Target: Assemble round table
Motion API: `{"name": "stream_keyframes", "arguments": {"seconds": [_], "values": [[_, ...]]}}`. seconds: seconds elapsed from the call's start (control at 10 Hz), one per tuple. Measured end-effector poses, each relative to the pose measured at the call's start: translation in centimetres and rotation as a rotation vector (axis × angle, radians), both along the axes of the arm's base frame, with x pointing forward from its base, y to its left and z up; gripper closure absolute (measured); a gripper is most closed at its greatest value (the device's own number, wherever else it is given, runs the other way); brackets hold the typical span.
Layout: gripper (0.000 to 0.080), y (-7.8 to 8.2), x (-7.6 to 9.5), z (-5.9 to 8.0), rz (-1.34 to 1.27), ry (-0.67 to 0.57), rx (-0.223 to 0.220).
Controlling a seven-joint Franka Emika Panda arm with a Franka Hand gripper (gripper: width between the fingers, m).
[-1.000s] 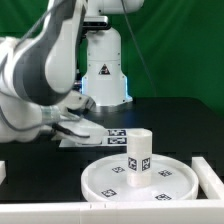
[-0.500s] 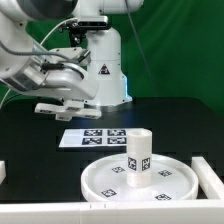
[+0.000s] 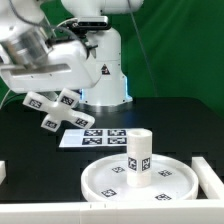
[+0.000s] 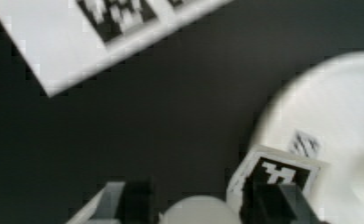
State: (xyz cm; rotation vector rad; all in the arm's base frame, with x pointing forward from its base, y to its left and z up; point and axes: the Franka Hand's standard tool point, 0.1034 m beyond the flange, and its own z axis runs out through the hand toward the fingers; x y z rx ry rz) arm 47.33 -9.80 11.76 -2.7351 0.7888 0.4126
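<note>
The gripper (image 3: 60,96) is clamped on the small cross-shaped piece (image 3: 62,110) and holds it in the air, tilted, with its tagged arms spread out beneath the fingers. It hangs at the exterior view's left, clear above the black table (image 3: 35,160). Below it and toward the exterior view's right, the marker board (image 3: 95,137) lies flat on the table. Nearer the camera sits the large round rimmed disc (image 3: 95,179), and the short thick cylinder (image 3: 138,158) stands upright on it near its middle, tags facing the camera. The wrist view is blurred and shows a corner of the marker board (image 4: 134,35) and part of the white disc (image 4: 339,100), with black table between them
</note>
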Motion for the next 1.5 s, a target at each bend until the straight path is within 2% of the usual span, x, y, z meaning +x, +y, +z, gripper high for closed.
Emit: {"name": "stream_keyframes", "arguments": {"seconds": [0.2, 0.4, 0.5, 0.6, 0.7, 0.8, 1.1, 1.5], "values": [[0.0578, 0.2, -0.4, -0.3, -0.008, -0.102, -0.078], [0.0578, -0.4, 0.3, -0.8, -0.008, -0.242, -0.191], [0.0577, -0.7, 0.4, -1.7, 0.01, -0.314, -0.255], [0.0577, -0.6, 0.6, -2.5, 0.024, -0.353, -0.295], [0.0578, -0.6, 0.6, -3.3, 0.037, -0.361, -0.31], [0.0577, -0.5, 0.6, -3.2, 0.036, -0.353, -0.3], [0.0578, -0.8, 0.5, -3.6, 0.047, -0.357, -0.311], [0.0578, -2.1, 0.4, -6.2, 0.08, -0.383, -0.404]]}}
